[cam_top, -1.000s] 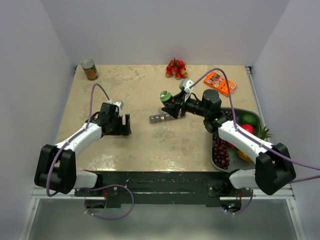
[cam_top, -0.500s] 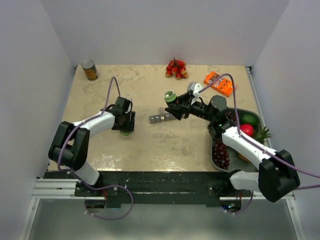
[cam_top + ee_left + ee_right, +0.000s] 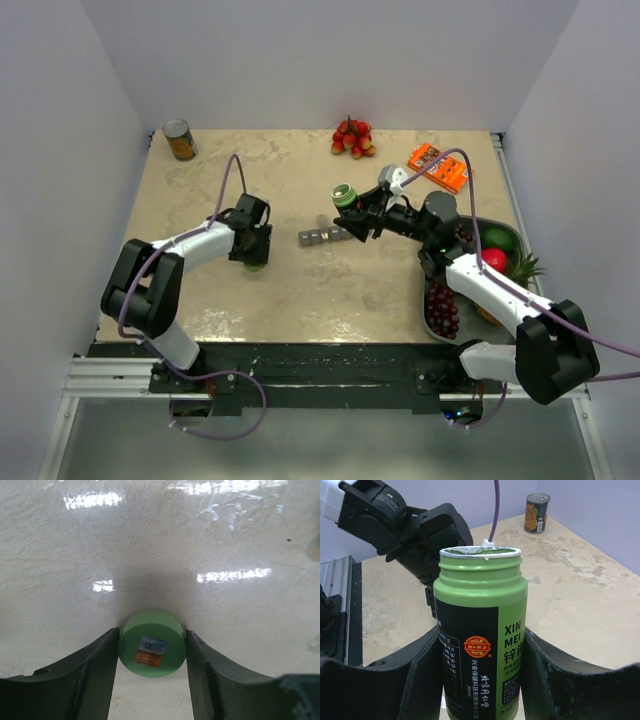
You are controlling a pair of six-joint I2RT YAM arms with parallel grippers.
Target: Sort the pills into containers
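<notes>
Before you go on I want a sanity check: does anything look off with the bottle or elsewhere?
The green bottle in the right pincer is uncapped, and its mouth is open, with only torn silver foil on the rim, so pills can come out. Its green cap sits on the table between the fingers of the left pincer.

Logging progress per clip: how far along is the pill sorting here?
Done: the green cap is off the green bottle, clasped on the table by the left gripper. In hand: the right gripper holds the bottle, its mouth open, with only torn foil on the rim. Left: putting the cap back on the bottle; pale pills show in the pill box's open compartment.
</notes>
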